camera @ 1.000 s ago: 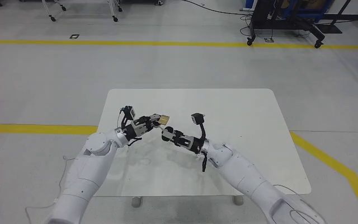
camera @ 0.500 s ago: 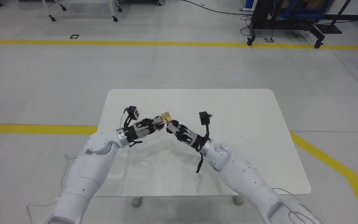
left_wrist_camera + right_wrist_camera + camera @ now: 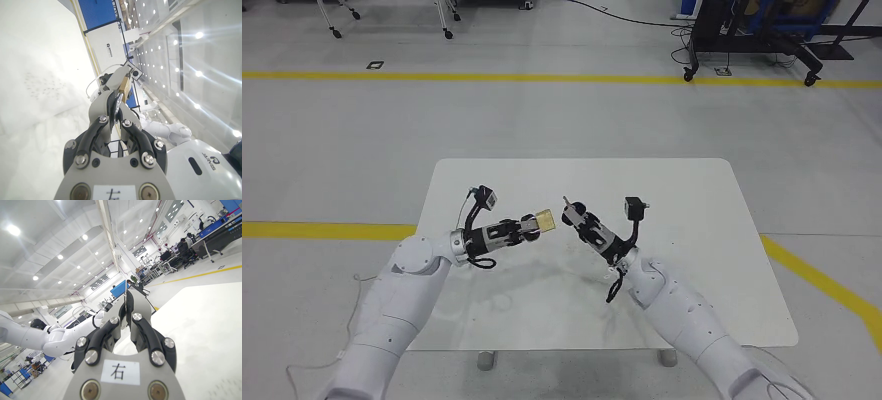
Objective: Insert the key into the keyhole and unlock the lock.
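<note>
A brass padlock (image 3: 545, 221) hangs over the white table (image 3: 692, 250), with my left gripper (image 3: 531, 227) shut on it. In the left wrist view the gripper (image 3: 117, 99) pinches the silvery end of the lock, and the brass body (image 3: 125, 86) sticks out beyond the fingertips. My right gripper (image 3: 571, 211) sits just right of the lock, shut on a thin metal key (image 3: 565, 203). The right wrist view shows that gripper (image 3: 126, 302) holding the key (image 3: 125, 292) edge-on, its tip past the pads. A small gap separates key and lock.
Both arms hover above the left-middle of the table. The right arm's wrist camera (image 3: 635, 207) juts up behind its gripper. A yellow floor line (image 3: 542, 78) and wheeled carts (image 3: 752, 40) lie far beyond the table.
The right gripper with the key has swung from below the lock to its right and farther back. The left gripper has shifted slightly right with the lock.
</note>
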Motion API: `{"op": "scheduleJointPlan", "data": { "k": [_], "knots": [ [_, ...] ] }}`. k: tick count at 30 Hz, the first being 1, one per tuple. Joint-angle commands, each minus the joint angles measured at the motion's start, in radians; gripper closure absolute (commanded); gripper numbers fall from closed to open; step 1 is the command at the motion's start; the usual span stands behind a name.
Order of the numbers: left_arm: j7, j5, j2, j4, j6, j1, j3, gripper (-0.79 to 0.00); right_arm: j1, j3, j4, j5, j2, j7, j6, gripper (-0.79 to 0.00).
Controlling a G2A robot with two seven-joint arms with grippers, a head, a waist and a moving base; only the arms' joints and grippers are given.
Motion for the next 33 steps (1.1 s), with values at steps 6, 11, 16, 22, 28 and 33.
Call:
{"op": "scheduleJointPlan", "data": {
  "k": [6,11,16,22,28,33],
  "knots": [
    [-0.094,0.024,0.006,-0.033,-0.065,0.008,0.018,0.0,-0.019,0.021,-0.018,-0.005,0.007,0.008,0.0,0.0],
    [-0.11,0.038,0.009,-0.028,-0.067,0.005,0.026,0.0,-0.012,-0.008,-0.04,0.031,0.009,0.087,0.0,0.0],
    [-0.126,0.047,0.009,-0.023,-0.062,-0.003,0.042,0.0,-0.012,-0.019,-0.071,0.03,0.016,0.119,0.0,0.0],
    [-0.084,-0.008,0.008,0.011,-0.017,-0.011,0.033,0.0,-0.023,-0.034,-0.133,0.018,0.035,0.176,0.0,0.0],
    [-0.017,-0.005,0.009,0.045,0.049,-0.021,0.029,0.0,-0.034,-0.054,-0.193,0.091,0.06,0.237,0.0,0.0],
    [0.05,-0.003,0.009,0.051,0.074,-0.022,0.02,0.0,-0.034,-0.062,-0.177,0.141,0.071,0.252,0.0,0.0]
  ]
}}
